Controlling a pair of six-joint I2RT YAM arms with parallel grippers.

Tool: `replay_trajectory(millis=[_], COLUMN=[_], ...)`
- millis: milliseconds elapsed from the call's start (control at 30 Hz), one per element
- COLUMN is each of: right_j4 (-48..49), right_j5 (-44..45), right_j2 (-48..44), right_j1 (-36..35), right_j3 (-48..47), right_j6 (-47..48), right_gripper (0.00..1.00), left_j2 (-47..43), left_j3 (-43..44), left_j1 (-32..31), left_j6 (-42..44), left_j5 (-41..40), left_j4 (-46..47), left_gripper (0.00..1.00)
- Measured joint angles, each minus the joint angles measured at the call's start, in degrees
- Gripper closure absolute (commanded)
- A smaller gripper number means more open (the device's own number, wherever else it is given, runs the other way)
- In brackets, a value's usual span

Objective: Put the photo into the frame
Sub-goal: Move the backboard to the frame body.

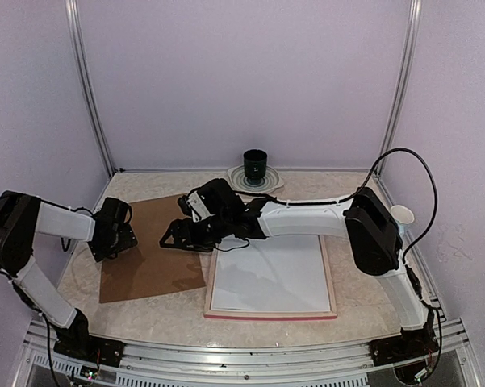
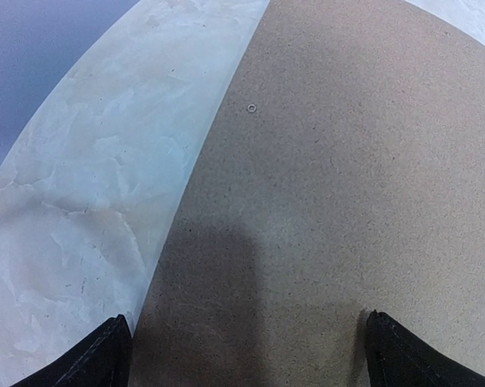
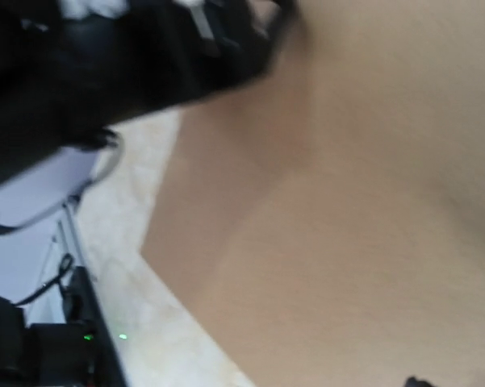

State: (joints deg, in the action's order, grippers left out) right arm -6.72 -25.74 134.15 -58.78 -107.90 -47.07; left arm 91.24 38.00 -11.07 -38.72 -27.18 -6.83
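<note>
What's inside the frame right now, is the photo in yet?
A plain white sheet fills the frame; no landscape print shows. Anything beneath that sheet is covered, and the right arm hides the frame's far edge.

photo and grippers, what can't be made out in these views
- Photo: no landscape print shows in any view; whether the white sheet in the frame is it cannot be told.
- Right gripper: the right wrist view is motion-blurred and hardly shows it.
- Left gripper: the left wrist view's bottom edge cuts off all but the fingertips.
</note>
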Motion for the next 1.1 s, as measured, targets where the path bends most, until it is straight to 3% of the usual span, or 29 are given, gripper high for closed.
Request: replay_trajectory(millis=[233, 633, 1100], right_j4=[-7.85, -22.84, -24.68], right_j5=[7.56, 21.42, 22.71], right_j2=[-0.35, 11.26, 15.78], right_j1=[-0.09, -0.09, -0.09], right_j3=[-5.60, -20.61, -24.83], right_j6=[1.57, 2.03, 2.03], right_gripper=[0.14, 0.13, 0.14], left_j2=[-0.17, -2.08, -3.45], left_j3=[-0.09, -1.99, -3.67], left_j1=[-0.22, -0.15, 0.11], left_j6=[0.00, 0.00, 0.00], left_j5=[0.02, 1.31, 2.62], left_j4=[-0.02, 1.03, 1.73], left_gripper=[0.01, 0.01, 0.01])
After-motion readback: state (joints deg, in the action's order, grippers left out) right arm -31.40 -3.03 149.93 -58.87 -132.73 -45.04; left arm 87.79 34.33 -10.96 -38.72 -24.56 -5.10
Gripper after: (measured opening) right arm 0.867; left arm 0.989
